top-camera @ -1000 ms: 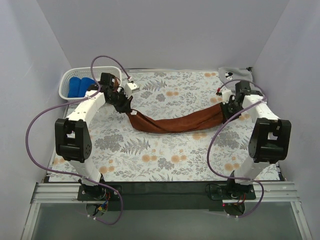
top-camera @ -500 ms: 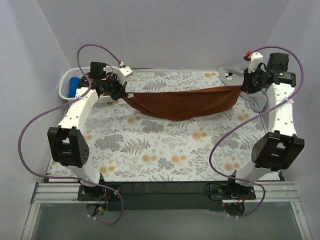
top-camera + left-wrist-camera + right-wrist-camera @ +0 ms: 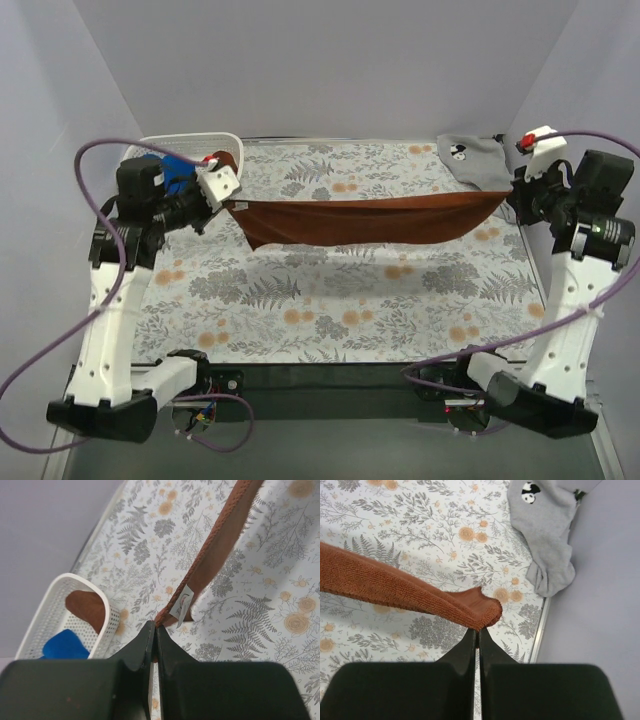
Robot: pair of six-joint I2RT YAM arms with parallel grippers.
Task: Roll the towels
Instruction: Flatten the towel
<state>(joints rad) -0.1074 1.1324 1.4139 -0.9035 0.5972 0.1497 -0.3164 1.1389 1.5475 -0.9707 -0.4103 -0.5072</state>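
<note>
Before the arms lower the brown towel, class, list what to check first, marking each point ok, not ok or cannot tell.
1. Corner of brown towel in shut left tool: ok.
2. Opposite corner in shut right tool: ok.
3. Towel stretched between them, lifted off table: ok.
4. Towel apart from grey towel: ok.
5. Towel untwisted, single layer: cannot tell.

left tool (image 3: pixel 230 204) clamped, right tool (image 3: pixel 508 197) clamped
</note>
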